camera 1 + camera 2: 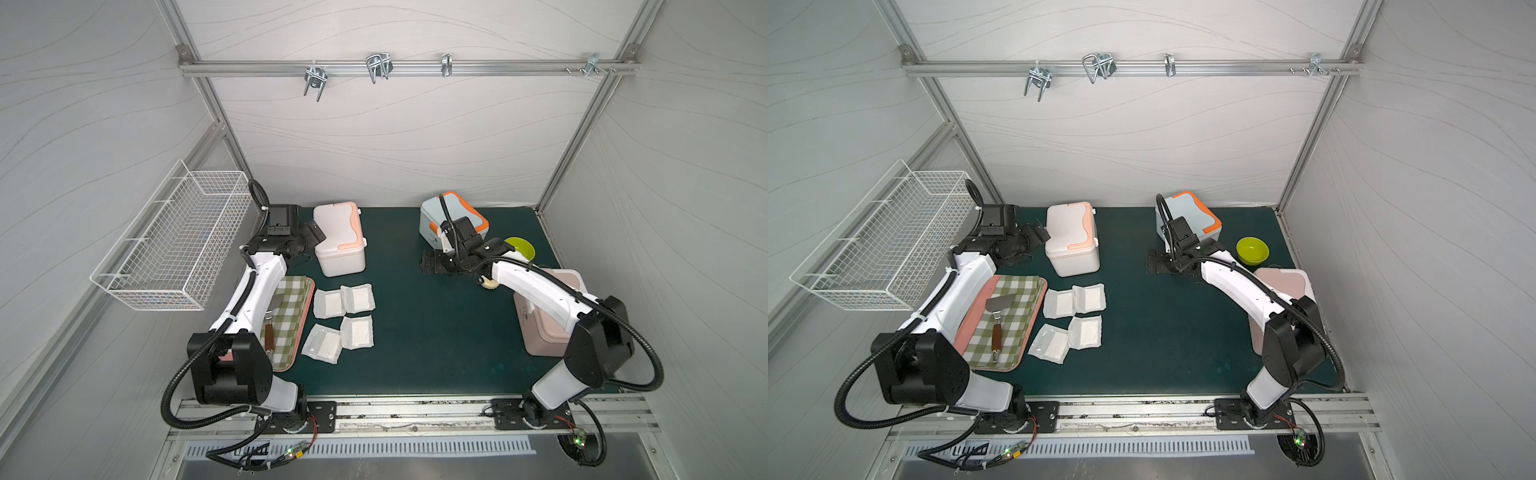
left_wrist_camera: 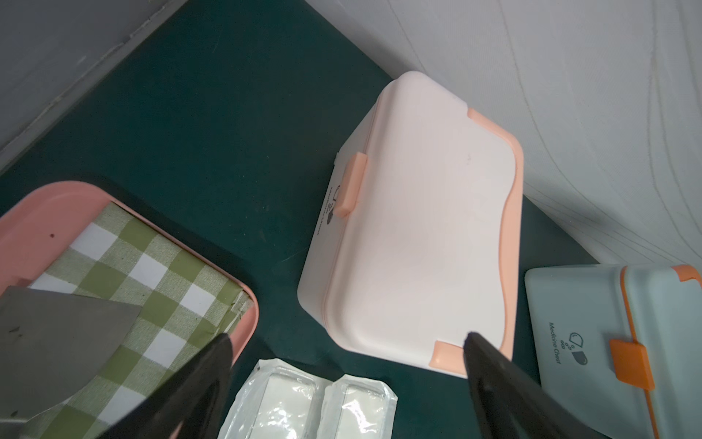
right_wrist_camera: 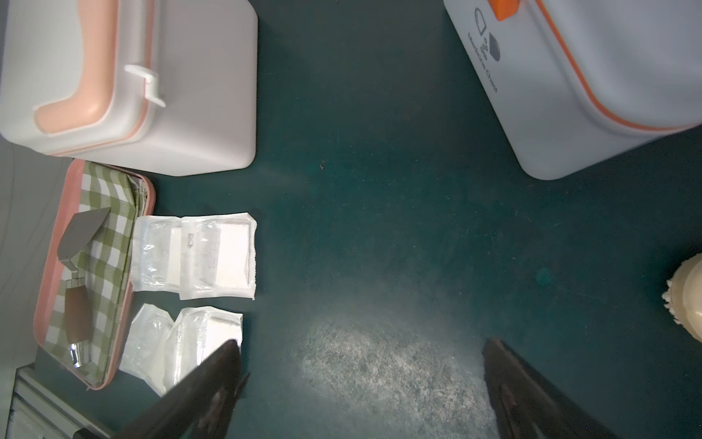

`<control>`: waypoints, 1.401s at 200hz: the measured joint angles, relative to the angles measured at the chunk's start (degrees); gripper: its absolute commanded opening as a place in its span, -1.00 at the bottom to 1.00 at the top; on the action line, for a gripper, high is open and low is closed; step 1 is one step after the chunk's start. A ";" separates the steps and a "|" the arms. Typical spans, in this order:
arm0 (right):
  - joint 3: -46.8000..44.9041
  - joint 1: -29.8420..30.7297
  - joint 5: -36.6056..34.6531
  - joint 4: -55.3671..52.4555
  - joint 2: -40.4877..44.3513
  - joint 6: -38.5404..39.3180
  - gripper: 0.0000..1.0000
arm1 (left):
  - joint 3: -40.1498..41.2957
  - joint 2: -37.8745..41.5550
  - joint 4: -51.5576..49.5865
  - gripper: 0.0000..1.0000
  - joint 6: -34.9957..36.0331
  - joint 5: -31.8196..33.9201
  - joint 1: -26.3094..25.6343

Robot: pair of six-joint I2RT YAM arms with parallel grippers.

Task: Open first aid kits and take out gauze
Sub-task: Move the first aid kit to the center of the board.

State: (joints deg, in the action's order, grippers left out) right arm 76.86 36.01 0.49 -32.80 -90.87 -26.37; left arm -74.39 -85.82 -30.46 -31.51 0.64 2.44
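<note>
Three first aid kits stand on the green mat with lids down: a white one with peach trim [image 1: 338,239] [image 2: 414,235], a pale blue one with orange trim [image 1: 453,216] [image 3: 592,87], and a dusty pink one [image 1: 1283,286] partly under my right arm. Several gauze pouches [image 1: 343,316] [image 3: 216,254] lie flat in front of the white kit. My left gripper [image 1: 314,234] [image 2: 346,338] is open beside the white kit's left side, holding nothing. Between the white and blue kits, my right gripper [image 1: 432,264] [image 3: 361,344] hangs open and low over bare mat.
A pink tray [image 1: 971,311] with a checked cloth and a spatula [image 1: 998,316] lies left of the gauze. A green bowl [image 1: 521,248] and a small cream object [image 1: 488,284] sit near the pink kit. A wire basket [image 1: 174,245] hangs on the left wall.
</note>
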 measured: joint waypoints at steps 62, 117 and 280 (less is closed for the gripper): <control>-4.39 -2.78 3.39 4.02 6.05 0.83 0.98 | -8.57 -15.21 1.51 0.85 -0.02 -6.97 2.60; -5.90 -5.84 7.10 6.88 6.03 2.47 0.98 | -12.00 -20.70 5.22 0.81 0.02 -13.38 0.35; 23.12 -11.39 27.47 14.60 -23.02 4.96 0.50 | -11.06 -20.20 6.69 0.84 1.73 -12.68 -14.03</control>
State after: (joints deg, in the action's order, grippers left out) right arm 99.98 24.62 27.97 -18.20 -113.89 -21.41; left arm -85.45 -106.02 -23.77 -29.78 -12.03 -11.60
